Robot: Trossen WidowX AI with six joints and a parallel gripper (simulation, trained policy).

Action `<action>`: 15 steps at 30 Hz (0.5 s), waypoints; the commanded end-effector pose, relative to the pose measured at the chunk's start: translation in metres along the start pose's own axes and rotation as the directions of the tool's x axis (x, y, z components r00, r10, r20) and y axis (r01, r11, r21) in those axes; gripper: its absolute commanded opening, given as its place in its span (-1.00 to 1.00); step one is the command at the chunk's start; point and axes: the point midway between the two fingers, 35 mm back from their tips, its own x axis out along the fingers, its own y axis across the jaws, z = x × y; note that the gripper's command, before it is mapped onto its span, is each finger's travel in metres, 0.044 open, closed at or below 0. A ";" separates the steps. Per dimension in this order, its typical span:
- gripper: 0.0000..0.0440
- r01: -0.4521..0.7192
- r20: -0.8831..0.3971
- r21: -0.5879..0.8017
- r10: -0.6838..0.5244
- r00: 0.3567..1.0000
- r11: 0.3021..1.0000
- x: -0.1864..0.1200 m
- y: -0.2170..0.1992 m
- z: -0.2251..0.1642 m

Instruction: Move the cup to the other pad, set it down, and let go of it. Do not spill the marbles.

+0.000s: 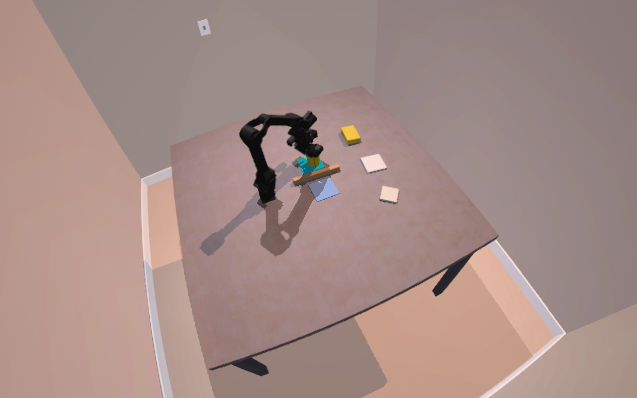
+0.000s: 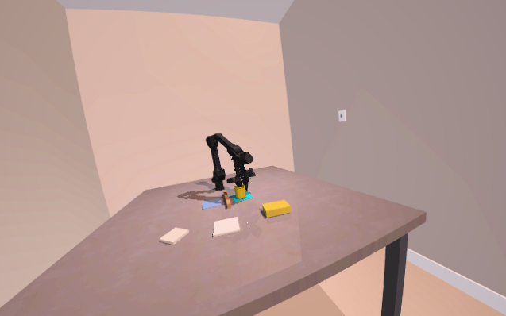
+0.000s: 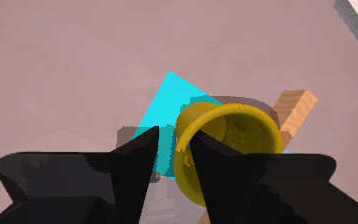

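The yellow cup (image 1: 313, 160) (image 2: 240, 192) (image 3: 196, 117) stands upright on the cyan pad (image 1: 304, 165) (image 2: 248, 197) (image 3: 161, 107). Small orange and blue bits show inside it in the wrist view; the marbles are mostly hidden by a finger and shade. My gripper (image 1: 314, 152) (image 2: 243, 186) (image 3: 174, 131) is partly open at the cup's rim. One finger is inside the cup and the other outside, with a gap between the outer finger and the cup wall. The blue pad (image 1: 324, 190) (image 2: 211, 204) has no cup on it.
A wooden bar (image 1: 316, 175) (image 2: 226, 199) (image 3: 296, 112) lies between the two pads, close beside the cup. A yellow block (image 1: 350, 134) (image 2: 276, 209), a white tile (image 1: 373, 163) (image 2: 226, 226) and a smaller cream tile (image 1: 389, 194) (image 2: 174, 236) lie farther out on the table.
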 end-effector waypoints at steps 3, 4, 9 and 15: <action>-0.35 -0.018 0.050 0.012 0.018 0.999 1.000 -0.008 0.000 0.005; -0.35 -0.019 0.055 0.012 0.018 0.998 1.000 -0.009 0.000 0.006; -0.27 -0.037 0.067 0.017 0.036 0.997 0.999 -0.016 0.001 0.002; -0.16 -0.056 0.091 0.026 0.053 0.994 0.998 -0.028 0.001 -0.001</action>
